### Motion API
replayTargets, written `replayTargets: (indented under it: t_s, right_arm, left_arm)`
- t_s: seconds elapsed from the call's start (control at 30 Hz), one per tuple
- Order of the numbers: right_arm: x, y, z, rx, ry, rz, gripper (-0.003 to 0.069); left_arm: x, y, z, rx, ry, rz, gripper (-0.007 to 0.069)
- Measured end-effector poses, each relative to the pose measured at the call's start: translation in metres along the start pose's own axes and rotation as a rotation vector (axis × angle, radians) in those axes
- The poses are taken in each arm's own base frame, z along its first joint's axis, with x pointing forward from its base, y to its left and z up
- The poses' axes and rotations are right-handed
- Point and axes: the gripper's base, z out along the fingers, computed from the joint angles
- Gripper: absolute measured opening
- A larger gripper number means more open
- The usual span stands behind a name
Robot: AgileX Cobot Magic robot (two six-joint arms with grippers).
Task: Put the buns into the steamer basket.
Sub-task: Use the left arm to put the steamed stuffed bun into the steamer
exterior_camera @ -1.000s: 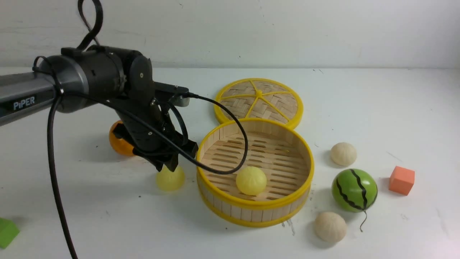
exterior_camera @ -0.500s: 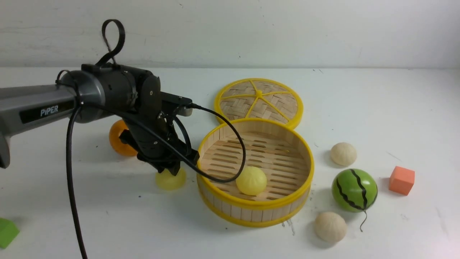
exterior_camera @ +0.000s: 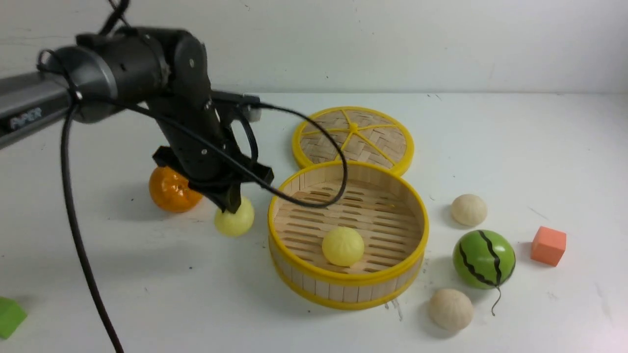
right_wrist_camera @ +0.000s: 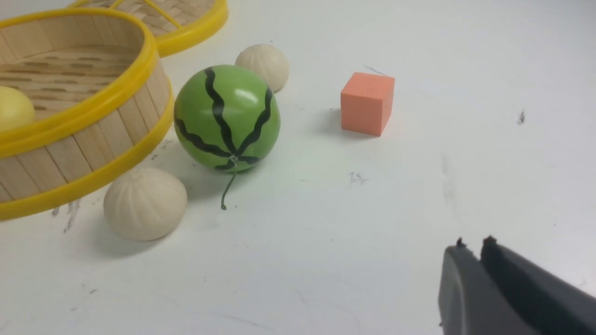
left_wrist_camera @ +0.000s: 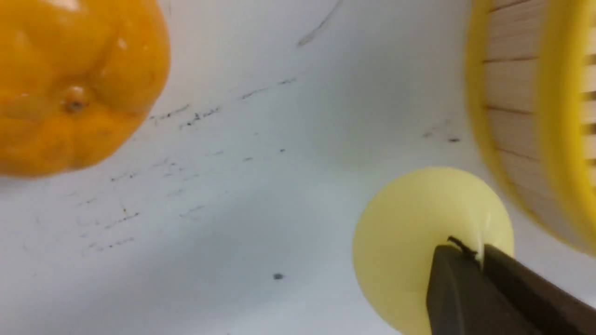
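Your right claw (right_wrist_camera: 472,242) hangs nearly closed over the tabletop (right_wrist_camera: 326,260); at its ten o'clock the watermelon ball (right_wrist_camera: 227,118) sits between two cream buns (right_wrist_camera: 145,204) (right_wrist_camera: 263,65), beside the steamer basket (right_wrist_camera: 102,139).

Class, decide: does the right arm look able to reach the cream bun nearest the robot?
Probably yes: only bare table lies between the right gripper and that cream bun.

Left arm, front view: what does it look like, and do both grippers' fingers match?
Left arm: grey metal tube with a blurred white marking, bulky black rounded wrist housing, black cables looping off it. Left gripper and right gripper alike: dark, tapered matte fingers.
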Motion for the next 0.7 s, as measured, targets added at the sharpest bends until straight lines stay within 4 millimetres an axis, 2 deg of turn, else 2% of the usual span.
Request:
replayTargets:
  t_s: [0.03,0.1,0.17,0.23,0.3,0.33,0.43,0.57,0.7]
  right_arm:
    - [0.0,0.0,0.0,0.0,0.0,0.0,0.0055]
    - [0.0,0.0,0.0,0.0,0.0,0.0,0.0057]
    - [0.0,0.0,0.0,0.0,0.0,0.0,0.0062]
    - [0.0,0.0,0.0,0.0,0.0,0.0,0.0064]
    - [0.0,0.0,0.0,0.0,0.0,0.0,0.0068]
    - [0.0,0.0,0.0,0.0,0.0,0.0,0.0068]
    - [0.0,0.0,0.0,0.0,0.0,0.0,0.007]
    - [0.0,0.0,0.0,0.0,0.0,0.0,0.0071]
    - [0.0,0.0,0.0,0.0,0.0,0.0,0.0078]
  left_arm:
    - [-0.005,-0.006,-0.019,0.046,-0.056,0.011,-0.0013]
    - [-0.01,-0.013,-0.03,0.1,-0.109,0.024,-0.0013]
    - [-0.016,-0.024,-0.028,0.154,-0.16,0.052,-0.0013]
    - [-0.018,-0.03,-0.02,0.164,-0.168,0.073,-0.0013]
    - [-0.024,-0.044,0.004,0.164,-0.191,0.132,-0.0013]
    - [-0.024,-0.047,0.006,0.162,-0.198,0.142,-0.0013]
    - [-0.027,-0.061,0.04,0.13,-0.203,0.195,-0.0013]
    - [-0.026,-0.057,0.071,0.069,-0.162,0.214,0.0006]
    - [-0.026,-0.052,0.077,0.046,-0.147,0.222,0.01]
